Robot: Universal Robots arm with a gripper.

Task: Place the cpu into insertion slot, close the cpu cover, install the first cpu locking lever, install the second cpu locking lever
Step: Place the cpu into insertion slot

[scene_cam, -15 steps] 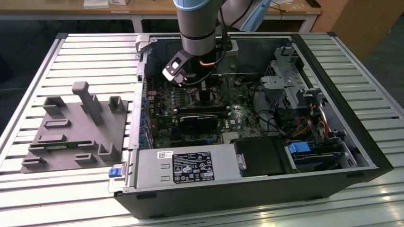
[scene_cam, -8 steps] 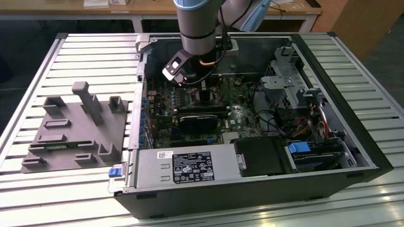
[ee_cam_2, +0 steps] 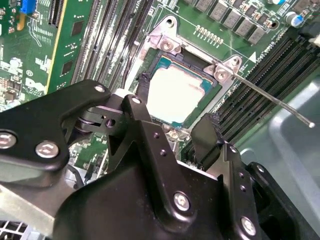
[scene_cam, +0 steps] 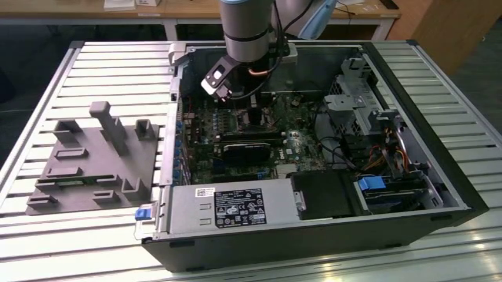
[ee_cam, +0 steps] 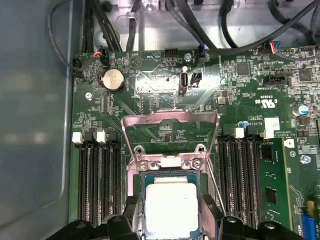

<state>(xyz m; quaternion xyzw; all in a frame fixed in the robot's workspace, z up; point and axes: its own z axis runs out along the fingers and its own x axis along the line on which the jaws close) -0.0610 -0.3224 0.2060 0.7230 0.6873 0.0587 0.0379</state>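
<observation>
Inside the open PC case (scene_cam: 314, 244) on the slatted table (scene_cam: 117, 64), the arm reaches down w/ the gripper (scene_cam: 227, 93) over the motherboard. Both wrist views show the cpu (ee_cam_2: 177, 95) (ee_cam: 170, 210) lying flat in the insertion slot (ee_cam_2: 214, 92), silvery top facing up, edges square w/ the socket; being square, it has no long axis. Gripper (ee_cam_2: 172, 102) jaws are spread, one black finger (ee_cam_2: 142, 87) either side of the chip; can't tell if the pads touch it. The cpu cover (ee_cam: 170, 117) stands swung open off its hinge edge, board visible thru its window. A thin lever (ee_cam_2: 270, 102) is unlatched, its long axis slanting away from the socket over the memory slots (ee_cam: 95, 180).
</observation>
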